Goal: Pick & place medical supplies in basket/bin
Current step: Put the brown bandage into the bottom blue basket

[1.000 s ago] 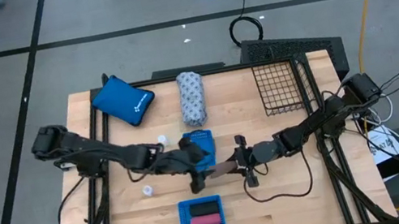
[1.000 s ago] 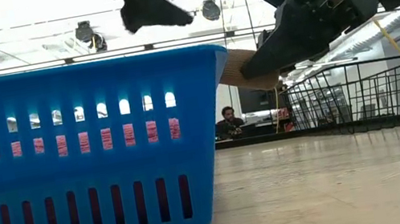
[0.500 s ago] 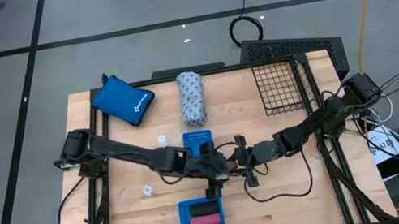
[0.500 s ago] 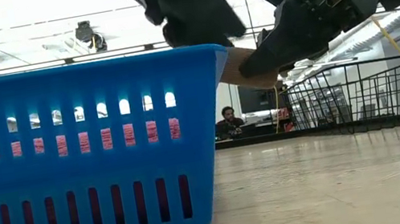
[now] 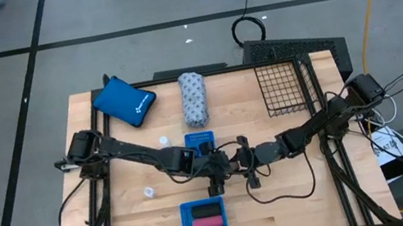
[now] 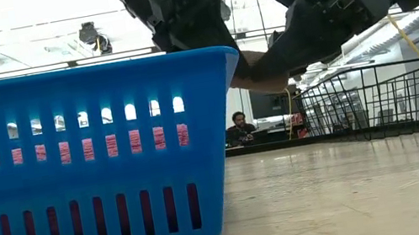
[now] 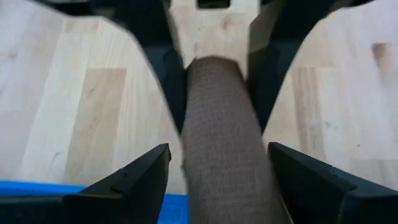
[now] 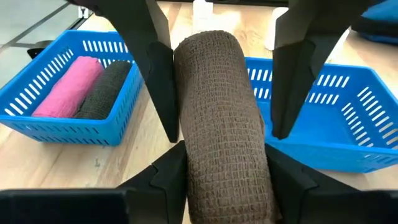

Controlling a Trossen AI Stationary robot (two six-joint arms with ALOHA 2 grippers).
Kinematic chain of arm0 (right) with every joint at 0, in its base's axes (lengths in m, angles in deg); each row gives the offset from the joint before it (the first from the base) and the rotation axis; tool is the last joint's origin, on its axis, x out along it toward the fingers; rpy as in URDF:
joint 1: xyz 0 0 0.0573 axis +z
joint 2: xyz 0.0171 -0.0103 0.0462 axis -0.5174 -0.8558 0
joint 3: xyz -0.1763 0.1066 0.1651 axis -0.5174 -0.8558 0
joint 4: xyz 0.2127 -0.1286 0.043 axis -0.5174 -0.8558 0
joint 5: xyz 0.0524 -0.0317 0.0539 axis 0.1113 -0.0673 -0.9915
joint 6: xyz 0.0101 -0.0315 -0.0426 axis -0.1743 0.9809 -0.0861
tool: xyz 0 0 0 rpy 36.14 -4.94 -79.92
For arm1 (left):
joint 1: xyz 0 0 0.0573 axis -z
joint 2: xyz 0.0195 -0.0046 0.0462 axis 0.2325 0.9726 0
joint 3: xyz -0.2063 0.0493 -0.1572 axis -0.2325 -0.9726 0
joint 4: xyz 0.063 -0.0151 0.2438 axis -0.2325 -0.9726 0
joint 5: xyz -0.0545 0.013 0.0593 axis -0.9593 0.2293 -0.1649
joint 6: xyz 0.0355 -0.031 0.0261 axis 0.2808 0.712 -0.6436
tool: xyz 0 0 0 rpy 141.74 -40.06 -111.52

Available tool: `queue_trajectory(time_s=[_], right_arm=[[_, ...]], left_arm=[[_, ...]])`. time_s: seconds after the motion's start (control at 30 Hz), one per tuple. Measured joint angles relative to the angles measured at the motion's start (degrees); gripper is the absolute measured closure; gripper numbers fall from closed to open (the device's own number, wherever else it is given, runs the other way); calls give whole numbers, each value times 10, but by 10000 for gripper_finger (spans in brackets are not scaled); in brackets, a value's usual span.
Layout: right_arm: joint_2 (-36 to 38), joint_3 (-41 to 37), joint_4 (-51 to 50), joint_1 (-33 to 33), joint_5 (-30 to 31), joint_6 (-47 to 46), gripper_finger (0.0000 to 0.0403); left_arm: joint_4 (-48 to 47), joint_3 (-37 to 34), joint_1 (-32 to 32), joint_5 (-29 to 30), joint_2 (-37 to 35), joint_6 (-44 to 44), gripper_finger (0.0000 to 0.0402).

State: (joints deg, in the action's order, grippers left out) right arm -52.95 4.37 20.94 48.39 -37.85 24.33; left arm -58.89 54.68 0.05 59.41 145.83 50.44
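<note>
Nearest to us, at the front edge of the table (image 5: 128, 217), we see a blue tray (image 5: 204, 217) holding a pink roll (image 5: 207, 224) and a black roll (image 5: 203, 210) side by side; the right wrist view shows them lying lengthwise against each other in that tray. Just behind it, over the middle of the table, the two arms meet. The right gripper (image 8: 221, 177) is clamped on a brown roll (image 8: 221, 130), its two dark fingers pressed against the roll's sides near one end, so the roll sticks out forward past them. The left gripper (image 7: 217, 177) sits over the roll's other end with its jaws wide; its fingers (image 7: 134, 177) stand on either side of the roll with a gap at each side, not touching it. In the low view the roll is held in the air, level with the rim of the near tray. A second blue tray (image 5: 200, 142) lies just behind the grippers and looks empty in the right wrist view. To the left we see two small white bottles, one (image 5: 149, 192) near the front and one (image 5: 163, 141) by the second tray. Farther back lie a white dotted roll (image 5: 194, 98) and a blue pouch (image 5: 124, 102). The wire basket (image 5: 286, 84) stands at the far right corner, well apart from the brown roll.
</note>
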Motion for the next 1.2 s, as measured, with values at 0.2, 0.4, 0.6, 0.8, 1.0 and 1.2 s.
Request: queue_trajectory(time_s=[0.2,0.4,0.6,0.8,1.0,1.2], right_arm=[[0,0,0,0,1,0,257],[0,0,0,-1,1,0,253],[0,0,-1,-1,1,-4,239],[23,0,-19,1,-3,-6,229],[102,0,-121,1,-6,-30,234],[188,-35,-170,2,-4,-58,236]], left_arm=[[0,0,-1,20,0,10,132],[7,0,0,15,0,10,182],[10,-1,0,14,-2,-11,254],[11,-1,5,19,-32,-9,278],[-10,-1,18,24,-65,-9,279],[-25,-21,66,19,-92,-10,292]])
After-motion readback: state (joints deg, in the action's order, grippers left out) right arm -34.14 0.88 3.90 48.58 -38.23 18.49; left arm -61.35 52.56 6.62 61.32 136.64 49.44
